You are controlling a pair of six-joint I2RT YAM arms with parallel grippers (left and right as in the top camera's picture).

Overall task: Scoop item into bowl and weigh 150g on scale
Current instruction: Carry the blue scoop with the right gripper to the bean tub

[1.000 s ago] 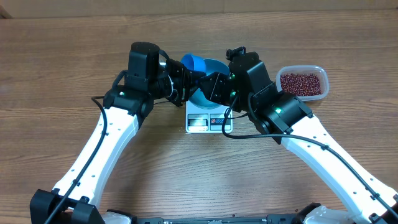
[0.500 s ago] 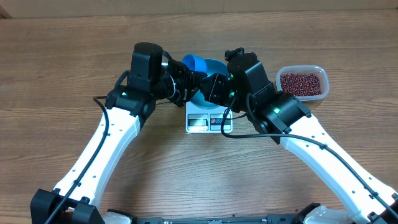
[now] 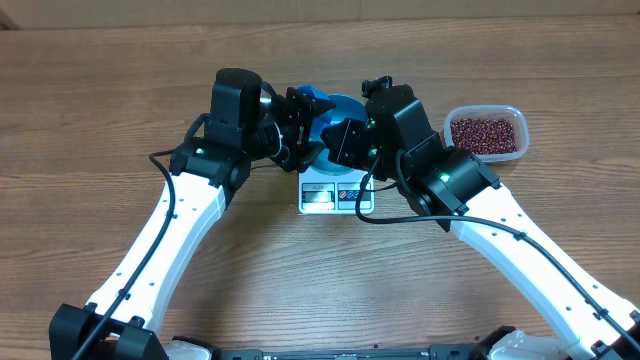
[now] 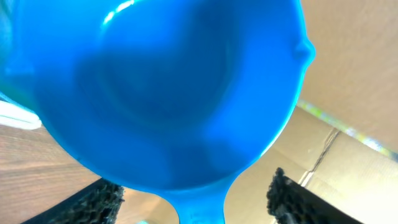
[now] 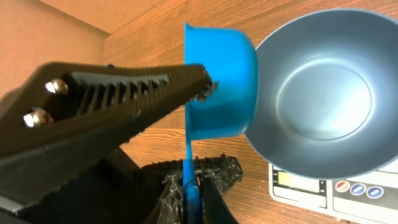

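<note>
Passing the scoop [image 5: 221, 81]: handle pinched shut in your right claw [image 5: 186, 186], cup just above it, beside the empty bowl [image 5: 323, 93] on the scale [image 5: 348, 193]. Left claw [image 4: 193, 196]: spread wide around the handle, where a second ago it clamped. Back it straight off, touching nothing. Beans [image 3: 485, 133]: in the tub [image 3: 484, 108], well right of the right claw.

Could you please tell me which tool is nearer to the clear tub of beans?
Right. The right tool is by the bowl, on the tub's left; the left tool is even farther left.
</note>
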